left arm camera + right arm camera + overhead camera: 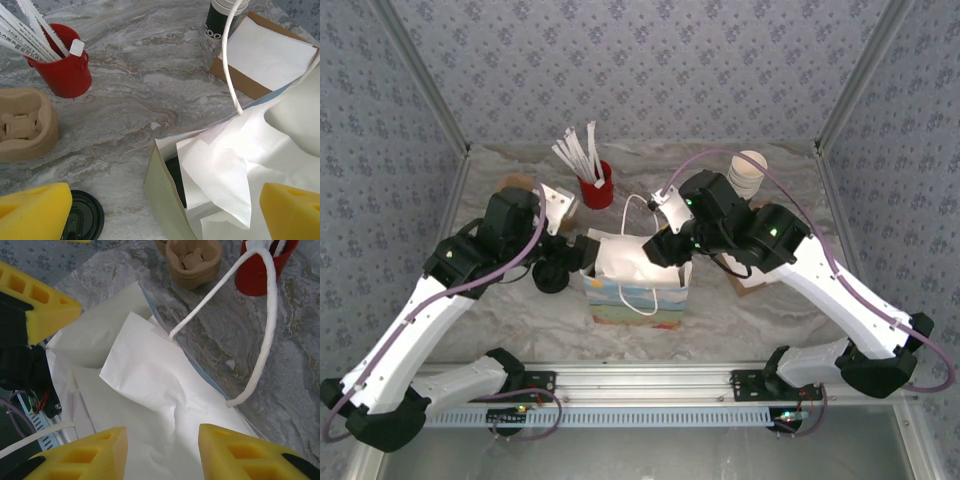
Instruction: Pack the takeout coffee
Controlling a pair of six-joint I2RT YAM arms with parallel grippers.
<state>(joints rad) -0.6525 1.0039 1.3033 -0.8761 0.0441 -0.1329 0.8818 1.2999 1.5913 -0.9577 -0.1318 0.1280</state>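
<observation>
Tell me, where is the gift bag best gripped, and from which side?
Probably the far white rope handle: its loop arches clear of the open mouth of the gift bag. Bring the right pincer down from above and close it across the loop's top. The paper walls look too soft.

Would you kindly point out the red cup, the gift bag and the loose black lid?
red cup (62, 75), left wrist view, its side wall
gift bag (635, 303), top external view, its coloured front panel
loose black lid (85, 217), left wrist view, its flat top
</observation>
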